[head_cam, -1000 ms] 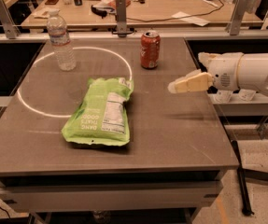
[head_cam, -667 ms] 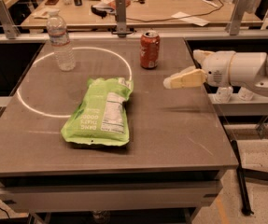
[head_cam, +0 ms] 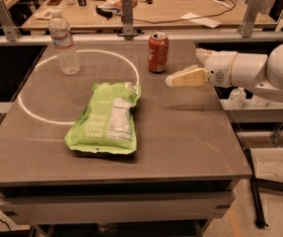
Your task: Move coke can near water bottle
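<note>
The red coke can (head_cam: 158, 52) stands upright at the back of the grey table, right of centre. The clear water bottle (head_cam: 64, 43) with a white cap stands upright at the back left, inside a white circle line. My gripper (head_cam: 173, 80) comes in from the right on a white arm, its tan fingers pointing left. It hovers above the table just right of and slightly in front of the can, apart from it. It holds nothing.
A flat green snack bag (head_cam: 105, 118) lies in the table's middle, between the can and the front edge. A wooden workbench (head_cam: 151, 9) with clutter stands behind. Small clear bottles (head_cam: 237, 98) sit off the table's right edge under my arm.
My gripper has moved left and a little toward the back, closing in on the coke can. The can, bottle and bag have not moved.
</note>
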Controlling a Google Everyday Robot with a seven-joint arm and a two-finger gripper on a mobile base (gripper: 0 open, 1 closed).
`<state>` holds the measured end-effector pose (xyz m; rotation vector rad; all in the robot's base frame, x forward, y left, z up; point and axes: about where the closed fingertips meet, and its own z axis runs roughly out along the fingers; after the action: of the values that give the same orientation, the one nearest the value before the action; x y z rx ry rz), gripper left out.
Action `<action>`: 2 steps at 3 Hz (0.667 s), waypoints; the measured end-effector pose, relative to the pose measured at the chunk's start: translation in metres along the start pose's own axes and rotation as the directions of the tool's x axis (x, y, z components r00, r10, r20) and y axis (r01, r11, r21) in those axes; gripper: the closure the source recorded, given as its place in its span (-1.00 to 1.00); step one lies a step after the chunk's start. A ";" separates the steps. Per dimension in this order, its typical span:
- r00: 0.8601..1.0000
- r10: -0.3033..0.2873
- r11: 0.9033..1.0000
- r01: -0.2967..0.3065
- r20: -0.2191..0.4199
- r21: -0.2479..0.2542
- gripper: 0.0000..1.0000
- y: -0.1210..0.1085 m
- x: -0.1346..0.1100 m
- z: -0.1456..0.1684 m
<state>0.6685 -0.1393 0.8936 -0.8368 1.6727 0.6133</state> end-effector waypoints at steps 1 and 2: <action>0.999 -0.031 0.999 0.032 0.025 -0.035 -1.00 -0.007 -0.008 0.016; 0.998 -0.053 0.996 0.055 0.037 -0.065 -1.00 -0.014 -0.014 0.035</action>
<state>0.7023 -0.1177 0.8990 -0.9103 1.6006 0.6450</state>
